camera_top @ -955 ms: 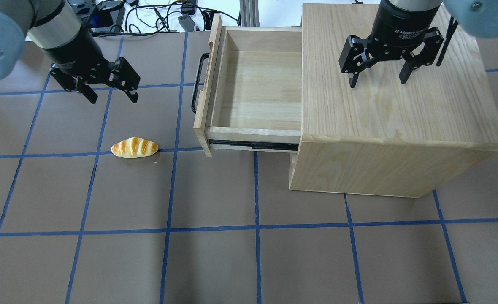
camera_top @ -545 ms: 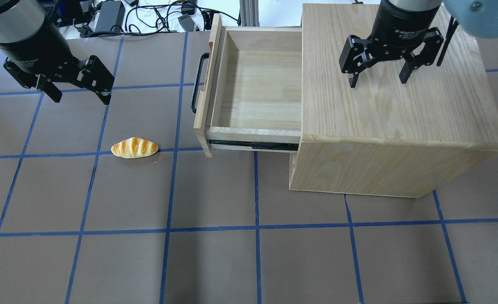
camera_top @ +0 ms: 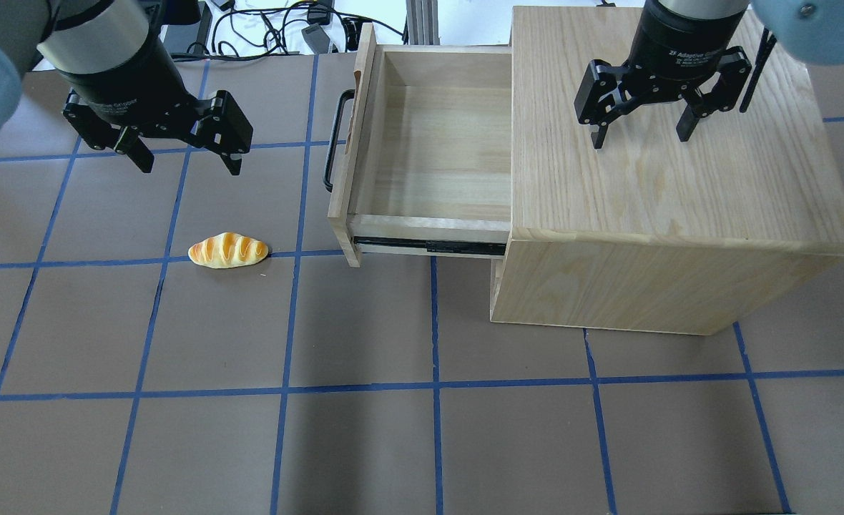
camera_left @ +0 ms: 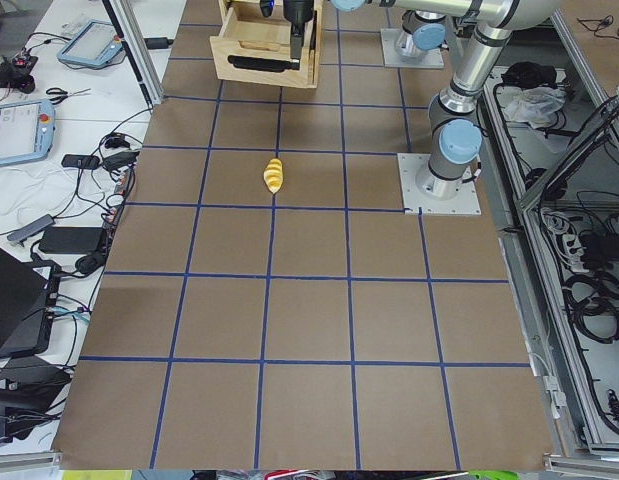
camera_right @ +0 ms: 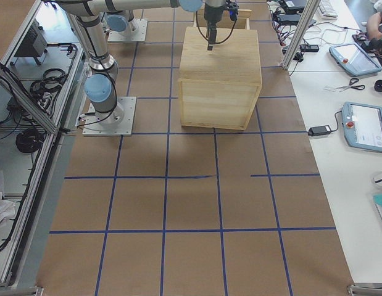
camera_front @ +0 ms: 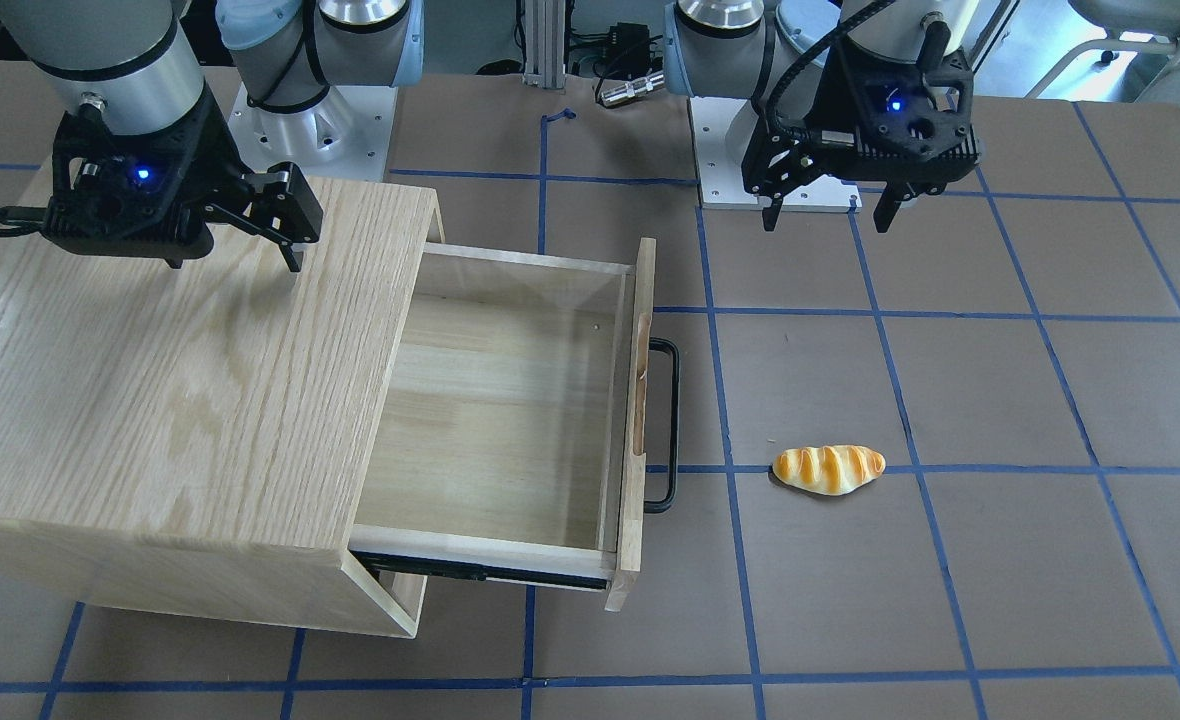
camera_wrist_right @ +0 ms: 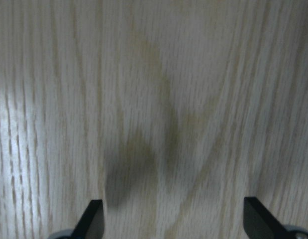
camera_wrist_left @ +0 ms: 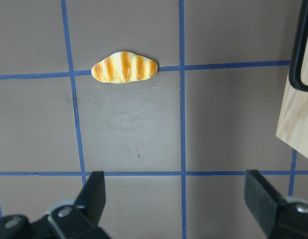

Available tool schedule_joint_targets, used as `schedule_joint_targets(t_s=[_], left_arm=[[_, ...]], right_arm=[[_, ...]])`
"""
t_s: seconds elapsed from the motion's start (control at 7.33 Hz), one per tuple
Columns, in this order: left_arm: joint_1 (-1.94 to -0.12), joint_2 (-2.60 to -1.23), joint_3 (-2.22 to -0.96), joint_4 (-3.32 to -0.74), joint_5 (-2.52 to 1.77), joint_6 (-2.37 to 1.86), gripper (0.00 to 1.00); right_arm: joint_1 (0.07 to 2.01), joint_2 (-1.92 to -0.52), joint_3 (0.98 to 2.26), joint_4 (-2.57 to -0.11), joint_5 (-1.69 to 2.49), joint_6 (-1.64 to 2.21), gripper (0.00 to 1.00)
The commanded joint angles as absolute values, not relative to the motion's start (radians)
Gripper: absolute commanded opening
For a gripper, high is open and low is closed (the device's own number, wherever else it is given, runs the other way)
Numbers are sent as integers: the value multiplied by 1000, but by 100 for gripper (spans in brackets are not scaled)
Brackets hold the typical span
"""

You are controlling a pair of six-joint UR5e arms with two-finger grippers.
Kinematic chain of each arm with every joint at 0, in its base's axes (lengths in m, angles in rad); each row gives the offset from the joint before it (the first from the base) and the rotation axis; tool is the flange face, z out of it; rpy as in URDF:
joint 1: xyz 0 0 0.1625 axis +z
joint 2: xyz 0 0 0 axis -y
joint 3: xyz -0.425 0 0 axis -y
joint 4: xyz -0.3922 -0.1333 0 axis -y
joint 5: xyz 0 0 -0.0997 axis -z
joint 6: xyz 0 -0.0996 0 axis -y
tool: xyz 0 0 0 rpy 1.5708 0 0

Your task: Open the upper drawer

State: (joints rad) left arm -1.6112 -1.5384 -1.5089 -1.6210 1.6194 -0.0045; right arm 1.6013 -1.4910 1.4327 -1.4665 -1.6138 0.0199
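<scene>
Already the job looks all but done. The left gripper hangs over the table, its 2 fingers spread wide with nothing between them. Closest to it, down on the table below and clear of both fingers, lies a bread roll. Next out, off to the gripper's side and showing only at the edge of the left wrist view, is the black bar handle, near but not touched. Behind that handle the upper drawer stands pulled well out of the cabinet, 1 slide rail showing along its side and its wooden floor bare. Farthest from the left gripper, the right gripper hovers over the cabinet top, fingers likewise wide apart and holding nothing. By my reading the opening itself is done. At most a last bit of rail travel is left, if the rail has any, and then drawing both arms clear.
</scene>
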Motion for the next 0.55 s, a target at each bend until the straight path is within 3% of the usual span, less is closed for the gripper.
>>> schedule_joint_targets(t_s=[0.0,0.41], left_arm=[[-1563,-1545,-1497,-1618,1546,8,100],[-1554,-1546,-1514,-1618,1552,25,100]], right_arm=[[1600,-1491,1433,-1466,-1614,20,100],[1600,-1491,1433,-1466,-1614,20,100]])
